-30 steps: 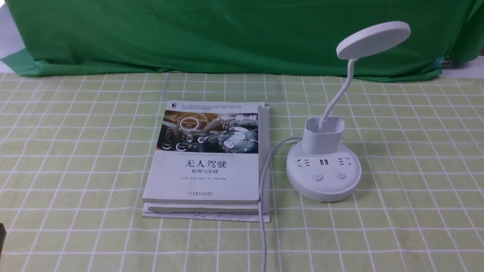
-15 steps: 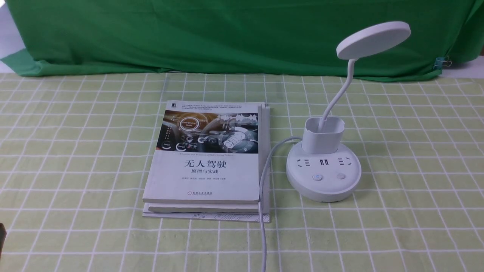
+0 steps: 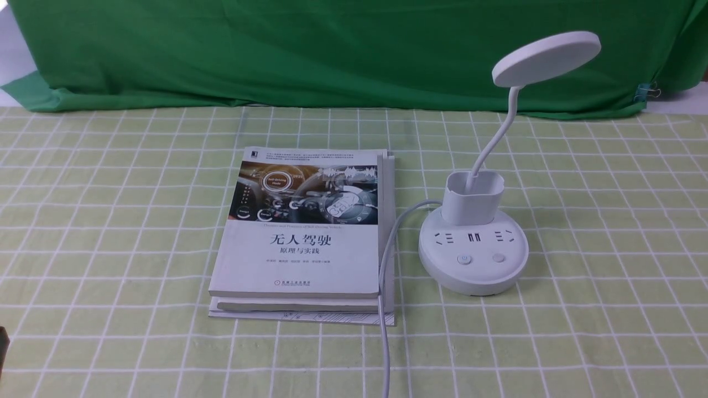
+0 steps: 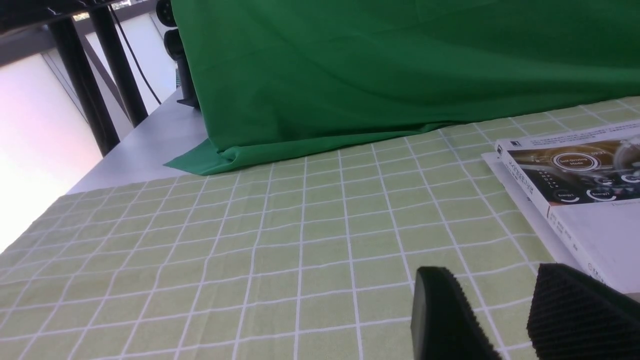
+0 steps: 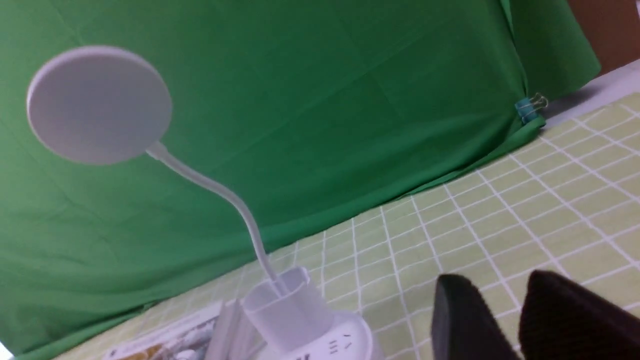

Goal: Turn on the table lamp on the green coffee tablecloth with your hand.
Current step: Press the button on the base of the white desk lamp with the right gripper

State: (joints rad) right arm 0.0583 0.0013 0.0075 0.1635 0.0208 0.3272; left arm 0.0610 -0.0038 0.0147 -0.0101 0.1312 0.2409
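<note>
The white table lamp (image 3: pixel 473 260) stands right of centre on the green coffee tablecloth (image 3: pixel 608 221). Its disc head (image 3: pixel 545 58) is up on the bent neck and looks unlit. Two round buttons (image 3: pixel 464 259) sit on the front of the base. The lamp also shows in the right wrist view (image 5: pixel 97 105). My right gripper (image 5: pixel 495 285) is open and empty, well above the table, short of the lamp. My left gripper (image 4: pixel 492 280) is open and empty over the cloth near the book's corner. Neither gripper's jaws show in the front view.
A stack of books (image 3: pixel 304 232) lies left of the lamp and also shows in the left wrist view (image 4: pixel 590 200). The lamp's white cord (image 3: pixel 387 265) runs along the books' right edge toward the front. A dark green backdrop cloth (image 3: pixel 332 50) hangs behind.
</note>
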